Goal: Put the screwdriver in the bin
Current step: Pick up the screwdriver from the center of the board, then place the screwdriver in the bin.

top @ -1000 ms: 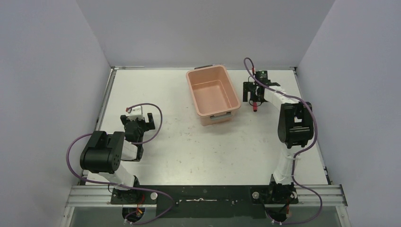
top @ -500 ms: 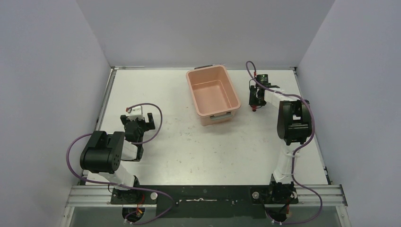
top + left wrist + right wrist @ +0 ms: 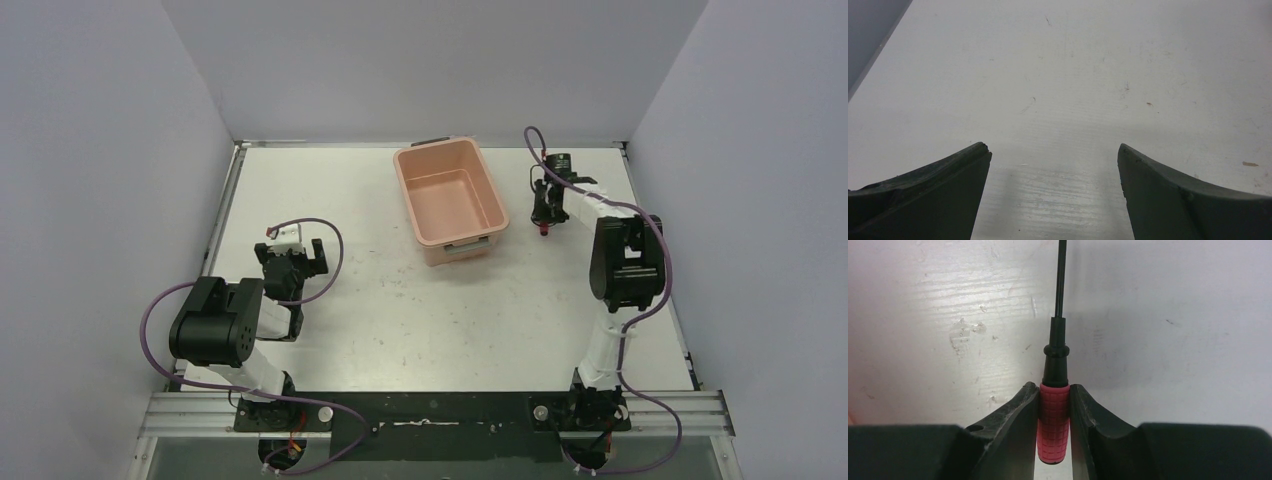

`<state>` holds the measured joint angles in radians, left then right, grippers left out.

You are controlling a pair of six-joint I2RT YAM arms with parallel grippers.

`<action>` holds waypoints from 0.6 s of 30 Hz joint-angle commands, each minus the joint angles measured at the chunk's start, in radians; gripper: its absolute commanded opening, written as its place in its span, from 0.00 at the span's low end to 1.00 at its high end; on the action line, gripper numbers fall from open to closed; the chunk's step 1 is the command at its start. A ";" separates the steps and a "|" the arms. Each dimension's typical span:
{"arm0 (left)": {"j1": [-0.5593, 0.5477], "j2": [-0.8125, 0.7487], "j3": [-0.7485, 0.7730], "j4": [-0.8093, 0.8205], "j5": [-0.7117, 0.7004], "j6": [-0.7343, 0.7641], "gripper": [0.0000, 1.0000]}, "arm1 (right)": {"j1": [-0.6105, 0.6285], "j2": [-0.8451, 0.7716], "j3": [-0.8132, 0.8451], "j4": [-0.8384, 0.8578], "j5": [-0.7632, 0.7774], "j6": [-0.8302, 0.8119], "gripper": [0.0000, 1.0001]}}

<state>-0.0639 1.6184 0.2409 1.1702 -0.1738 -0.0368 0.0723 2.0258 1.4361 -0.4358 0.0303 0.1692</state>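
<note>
— How is the right gripper (image 3: pixel 1054 388)?
— Clamped on the screwdriver (image 3: pixel 1053 426); its two fingers press the ribbed red handle from either side; the thin black shaft runs straight out ahead of the fingertips, over the white table (image 3: pixel 1173 300); whether the tip touches the surface, I cannot tell.
— And the bin (image 3: pixel 450 195)?
— To that gripper's left in the overhead view, near but apart; the screwdriver is outside it, beside its right wall.
— The left gripper (image 3: pixel 1054 150)?
— Fingers spread wide, only scuffed table between them; well apart from the bin and the other arm.
</note>
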 commanded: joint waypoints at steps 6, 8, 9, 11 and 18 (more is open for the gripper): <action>0.001 -0.008 0.014 0.040 0.007 0.006 0.97 | -0.003 -0.203 0.152 -0.101 0.082 -0.017 0.00; 0.001 -0.006 0.014 0.038 0.008 0.005 0.97 | -0.002 -0.227 0.191 -0.126 0.083 -0.020 0.00; 0.001 -0.006 0.014 0.039 0.008 0.006 0.97 | -0.003 -0.235 0.212 -0.141 0.083 -0.022 0.00; 0.001 -0.007 0.014 0.039 0.008 0.007 0.97 | -0.001 -0.255 0.258 -0.169 0.084 -0.028 0.00; 0.001 -0.008 0.014 0.037 0.008 0.006 0.97 | 0.004 -0.320 0.401 -0.251 0.087 -0.032 0.00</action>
<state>-0.0639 1.6184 0.2409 1.1698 -0.1738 -0.0368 0.0727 1.7767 1.7500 -0.6353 0.0849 0.1459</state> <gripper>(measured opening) 0.971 0.246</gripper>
